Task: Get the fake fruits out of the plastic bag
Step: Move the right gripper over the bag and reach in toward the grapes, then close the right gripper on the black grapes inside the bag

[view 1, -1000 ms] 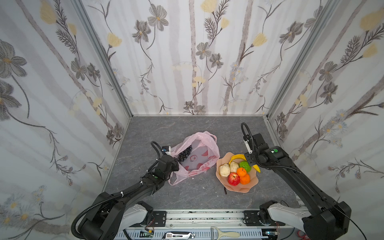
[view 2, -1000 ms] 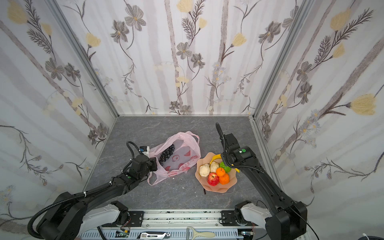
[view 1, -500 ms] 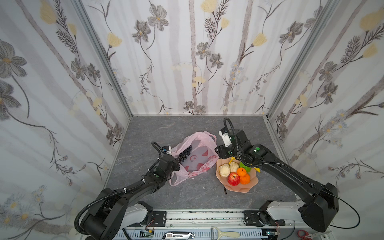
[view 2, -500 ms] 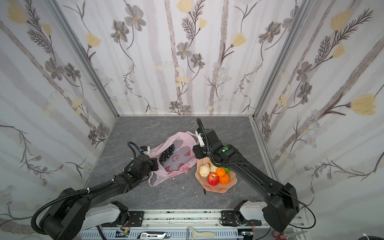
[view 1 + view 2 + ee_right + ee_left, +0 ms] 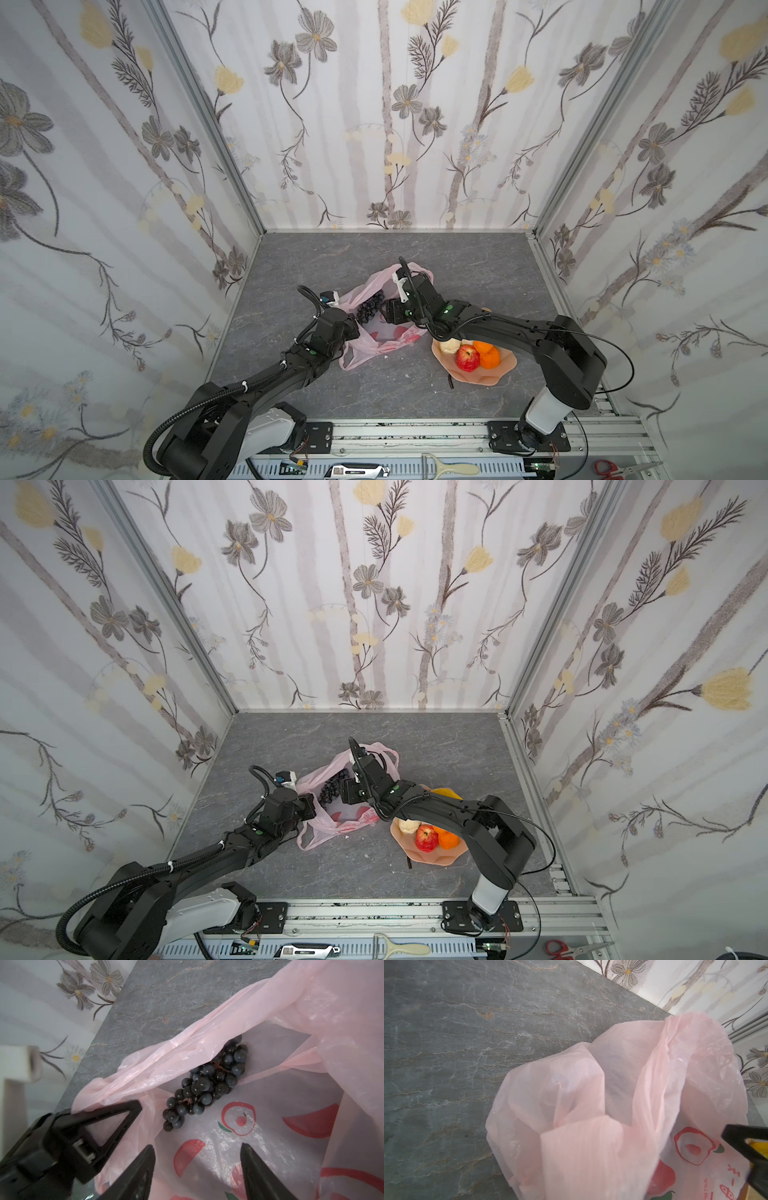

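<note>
Plastic bag: your pale-pink plastic bag (image 5: 395, 334) (image 5: 345, 817) lies crumpled near the middle of the table (image 5: 457, 270). Its mouth gapes upward, and you can see red printed marks on the film inside.
In the bag: the one fruit you can see here is the dark grape bunch (image 5: 371, 306) (image 5: 205, 1084). It lies just inside the rim, on the side toward the table's left edge.
Left gripper: your left gripper (image 5: 353, 330) (image 5: 136, 1106) is clamped tight on the bag's rim, on the side facing the table's left edge and just beside the grapes.
Right gripper: your right gripper (image 5: 388, 311) (image 5: 197, 1147) reaches across the middle and hangs over the open mouth of the bag. Its jaws stand wide apart and hold nothing. The grapes lie near the fingertips (image 5: 150, 1150) but apart from them.
Dish: the peach-pink wavy-edged dish (image 5: 494, 376) (image 5: 440, 860) sits just right of the bag, toward the table's front edge. Your right arm crosses over its rear half.
In the dish: a red apple (image 5: 467, 359) lies at the front. The oranges (image 5: 488, 357) touch it on the right, and a beige pear (image 5: 451, 345) lies just behind it on the left. A yellow banana (image 5: 446, 792) peeks out at the rear in a top view. You cannot tell what else the arm covers.
</note>
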Robot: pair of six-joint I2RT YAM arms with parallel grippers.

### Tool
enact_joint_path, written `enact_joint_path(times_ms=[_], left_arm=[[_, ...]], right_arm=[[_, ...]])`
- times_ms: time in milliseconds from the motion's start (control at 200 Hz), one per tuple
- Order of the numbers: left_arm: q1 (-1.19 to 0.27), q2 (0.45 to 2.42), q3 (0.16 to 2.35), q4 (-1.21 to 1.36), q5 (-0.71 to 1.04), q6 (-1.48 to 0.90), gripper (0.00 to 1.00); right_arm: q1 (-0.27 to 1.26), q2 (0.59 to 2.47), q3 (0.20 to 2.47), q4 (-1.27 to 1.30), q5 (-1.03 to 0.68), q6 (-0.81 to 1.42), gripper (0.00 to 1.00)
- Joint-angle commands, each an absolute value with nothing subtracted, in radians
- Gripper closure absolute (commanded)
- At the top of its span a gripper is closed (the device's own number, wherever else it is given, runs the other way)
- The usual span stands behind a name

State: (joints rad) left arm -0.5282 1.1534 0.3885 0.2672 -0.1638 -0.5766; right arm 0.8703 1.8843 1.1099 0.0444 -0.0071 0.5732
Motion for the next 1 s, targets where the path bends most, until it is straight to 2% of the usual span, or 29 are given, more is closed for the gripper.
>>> enact_joint_path(times_ms=[0, 185, 285, 495, 999], left_arm=[[-0.527, 1.144, 0.407, 0.249, -0.158, -0.594, 0.98], [-0.528, 1.122, 0.417, 0.238, -0.140, -0.603, 0.98], [-0.528, 1.115, 0.425, 0.229, -0.137, -0.600, 0.98], [-0.528, 1.109, 0.435, 0.218, -0.125, -0.597, 0.98], [-0.528, 1.111, 0.428, 0.218, -0.117, -0.591, 0.98]], right_arm=[[0.875, 1.954, 1.152, 0.157, 0.038, 0.620, 0.33], [0.873, 2.083, 1.251, 0.140, 0.052, 0.615, 0.29], [0.871, 2.155, 1.314, 0.118, 0.063, 0.615, 0.22], [0.851, 2.256, 1.438, 0.057, 0.093, 0.597, 0.23], [0.829, 2.382, 1.614, -0.036, 0.113, 0.566, 0.18]])
